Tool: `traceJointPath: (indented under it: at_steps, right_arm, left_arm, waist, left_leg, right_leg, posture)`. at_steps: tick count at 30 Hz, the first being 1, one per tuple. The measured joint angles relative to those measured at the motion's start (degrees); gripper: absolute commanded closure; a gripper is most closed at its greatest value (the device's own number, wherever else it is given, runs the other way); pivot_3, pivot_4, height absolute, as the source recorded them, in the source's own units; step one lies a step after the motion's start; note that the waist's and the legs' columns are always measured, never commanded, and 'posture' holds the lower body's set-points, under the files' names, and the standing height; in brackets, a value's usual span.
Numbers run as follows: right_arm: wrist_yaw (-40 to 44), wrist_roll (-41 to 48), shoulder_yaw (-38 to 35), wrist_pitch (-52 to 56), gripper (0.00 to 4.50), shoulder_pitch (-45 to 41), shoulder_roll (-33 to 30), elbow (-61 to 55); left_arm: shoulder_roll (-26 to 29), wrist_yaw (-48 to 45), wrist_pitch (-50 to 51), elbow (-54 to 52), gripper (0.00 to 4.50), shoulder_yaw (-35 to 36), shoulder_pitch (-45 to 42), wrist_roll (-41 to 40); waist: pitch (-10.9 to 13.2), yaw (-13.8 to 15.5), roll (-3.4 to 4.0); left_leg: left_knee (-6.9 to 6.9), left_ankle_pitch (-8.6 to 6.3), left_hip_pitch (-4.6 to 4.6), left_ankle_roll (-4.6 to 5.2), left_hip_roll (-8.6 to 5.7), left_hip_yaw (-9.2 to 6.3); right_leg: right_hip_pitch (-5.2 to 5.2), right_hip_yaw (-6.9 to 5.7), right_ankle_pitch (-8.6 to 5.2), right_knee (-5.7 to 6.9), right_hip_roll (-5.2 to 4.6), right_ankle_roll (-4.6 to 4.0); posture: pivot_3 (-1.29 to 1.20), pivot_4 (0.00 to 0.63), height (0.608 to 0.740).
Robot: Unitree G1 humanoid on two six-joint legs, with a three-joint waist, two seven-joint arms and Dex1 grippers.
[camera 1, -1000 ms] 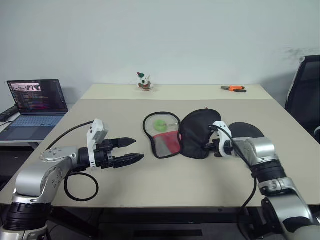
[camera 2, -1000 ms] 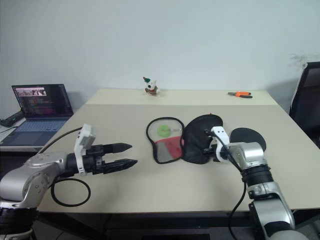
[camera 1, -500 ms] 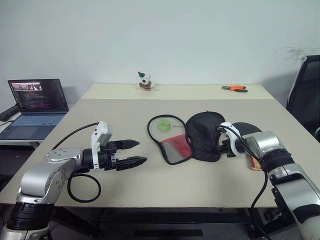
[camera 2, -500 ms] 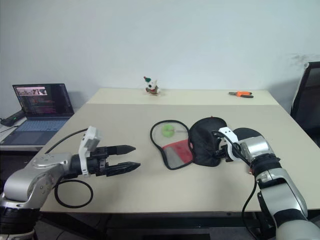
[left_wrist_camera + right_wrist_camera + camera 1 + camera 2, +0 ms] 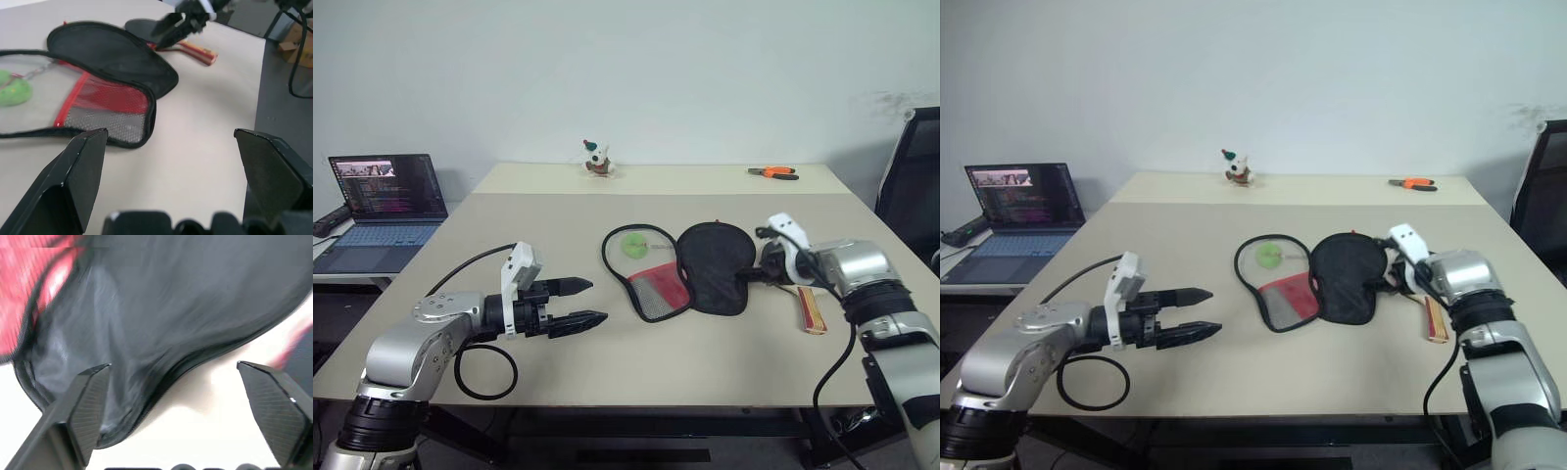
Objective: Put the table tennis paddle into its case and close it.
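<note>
The case [image 5: 690,269] is lying opened flat near the middle of the surface [image 5: 607,362], a little toward the right edge. Its mesh and red half is spreading to the left with a green tag inside, and its black half is spreading to the right. The table tennis paddle [image 5: 808,306] is lying just beside the black half, on the side of the right edge, with its wooden handle pointing toward the front edge; the right arm is covering most of its blade.

The right gripper [image 5: 751,274] is hovering at the right border of the black half, its jaws standing wide apart and holding nothing. The left gripper [image 5: 578,302] is hanging over the front left part of the surface, well apart from the case, jaws also spread and empty.

Orange-handled pliers [image 5: 771,173] are resting near the far right corner. A small figurine [image 5: 595,160] is standing at the far edge. A laptop [image 5: 382,206] is sitting on a separate desk beyond the left edge.
</note>
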Motion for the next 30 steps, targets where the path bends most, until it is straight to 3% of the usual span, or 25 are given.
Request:
traceJointPath:
  at_steps: [6, 13, 22, 29, 30]
  right_arm:
    - [-16.6, -0.2, -12.6, 5.7, 0.04, 13.5, 0.7, -17.0]
    - [-31.1, -1.3, -20.6, 10.0, 0.04, 21.4, 6.2, -27.4]
    - [-35.7, 0.4, -22.9, 15.1, 0.04, 26.8, 11.2, -31.1]
    - [-37.0, 0.6, -22.9, 9.9, 0.04, 25.5, 11.4, -25.8]
    - [-37.2, 0.6, -22.9, 9.0, 0.21, 25.1, 11.4, -24.7]
  left_arm:
    - [-1.5, 0.9, -0.2, -0.1, 0.00, -1.2, -3.5, 0.0]
    - [-2.0, -1.5, -1.6, 1.6, 0.00, -4.5, -9.1, 1.2]
    - [-2.5, -3.4, -3.3, 5.0, 0.00, -6.5, -11.3, 3.3]
    - [-2.5, -3.3, -3.7, 5.1, 0.00, -6.5, -11.3, 3.5]
    - [-2.5, -3.3, -3.7, 5.1, 0.00, -6.5, -11.3, 3.6]
  waist:
    - [0.0, 0.3, -0.04]
    - [0.0, -0.1, -0.02]
    - [0.0, -0.2, -0.02]
    - [0.0, -0.2, -0.03]
    - [0.0, -0.2, -0.03]
  left_leg:
    - [0.00, 0.01, 0.00, -0.01, -0.02, -0.01]
    - [-0.01, 0.01, 0.04, 0.00, 0.01, 0.10]
    - [-0.01, 0.01, 0.04, 0.00, 0.01, 0.12]
    - [0.01, 0.01, 0.14, 0.00, 0.00, 0.13]
    - [0.01, 0.01, 0.21, 0.01, 0.01, 0.12]
  right_leg:
    - [0.08, 0.00, 0.00, -0.02, -0.02, 0.00]
    - [-0.01, 0.07, -0.01, 0.10, 0.04, 0.00]
    - [-0.01, 0.10, -0.01, 0.11, 0.04, 0.00]
    - [0.10, 0.09, -0.01, 0.11, 0.04, 0.00]
    - [0.19, 0.08, -0.01, 0.10, 0.03, 0.00]
  posture:
    - [0.00, 0.150, 0.740]
    - [0.00, 0.150, 0.740]
    - [0.00, 0.150, 0.740]
    - [0.00, 0.150, 0.740]
    - [0.00, 0.150, 0.740]
